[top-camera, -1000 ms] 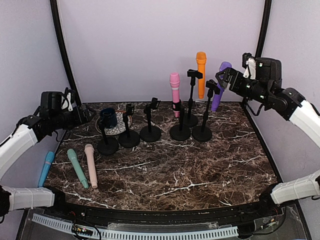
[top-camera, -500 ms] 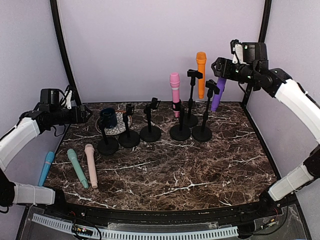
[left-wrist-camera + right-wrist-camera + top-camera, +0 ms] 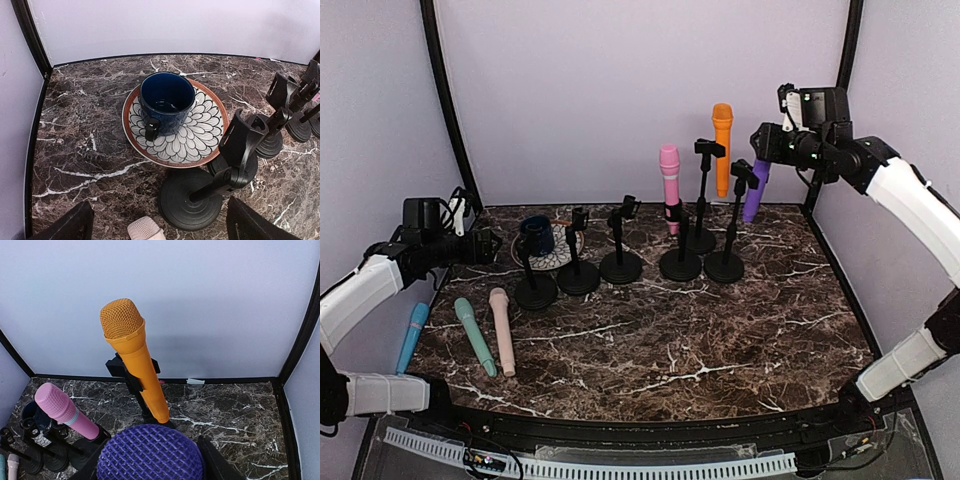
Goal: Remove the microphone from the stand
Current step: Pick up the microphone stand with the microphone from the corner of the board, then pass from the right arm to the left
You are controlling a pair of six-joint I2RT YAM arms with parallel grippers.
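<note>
1. Purple microphone [image 3: 756,192]: tilted in the clip of the rightmost stand [image 3: 725,266], at the back right of the marble table [image 3: 720,345], with its mesh head uppermost.
2. Right gripper [image 3: 766,142]: raised level with that head. In the right wrist view the purple mesh sits between the two fingers [image 3: 216,462], each just beside it. Whether they press on it cannot be told.
3. Left gripper [image 3: 159,227]: jaws wide, holding nothing, above the left side of the table and well apart from the purple microphone. Ahead of it are a blue cup [image 3: 166,102] on a patterned plate [image 3: 205,131] and a black near stand [image 3: 192,202].
4. Orange microphone [image 3: 134,362] and pink microphone [image 3: 65,411]: each is clipped in its own stand. Both are left of the purple one in the top view.
</note>
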